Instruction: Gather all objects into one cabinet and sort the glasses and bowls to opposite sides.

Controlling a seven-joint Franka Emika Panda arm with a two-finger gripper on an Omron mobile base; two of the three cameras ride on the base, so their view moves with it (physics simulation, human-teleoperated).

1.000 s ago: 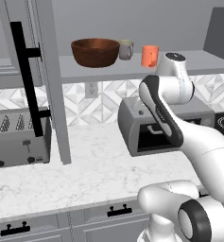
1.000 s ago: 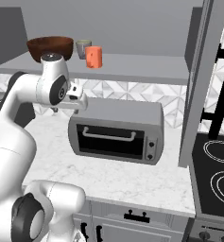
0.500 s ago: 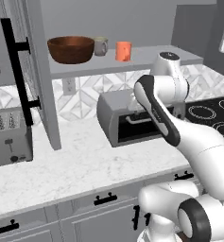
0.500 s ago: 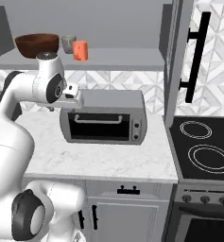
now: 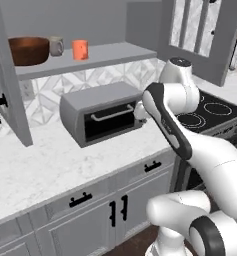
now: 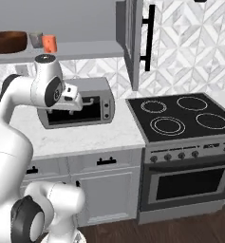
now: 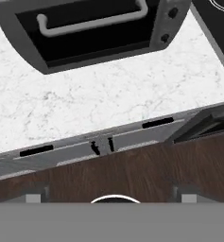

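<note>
Claw (image 7: 111, 197) spread wide and empty, fingertips barely visible, bowl (image 5: 27, 50) cut by door (image 5: 7, 80), mugs (image 5: 80, 49) small.

Brown bowl (image 5: 28, 50), grey mug (image 5: 56, 46), orange mug (image 5: 80, 49) on shelf (image 5: 115, 52).

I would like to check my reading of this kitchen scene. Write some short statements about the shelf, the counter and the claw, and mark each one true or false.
1. The wooden bowl stands on the cabinet shelf. True.
2. The orange mug sits inside the bowl. False: it stands on the shelf apart from the bowl, with the grey-beige mug between them.
3. The toaster oven rests on the marble counter. True.
4. The claw holds an orange mug. False: in the hand view it is open and empty, looking down at the counter edge and the wooden floor.
5. The stove stands left of the toaster oven in the right base view. False: it stands to the right.
</note>
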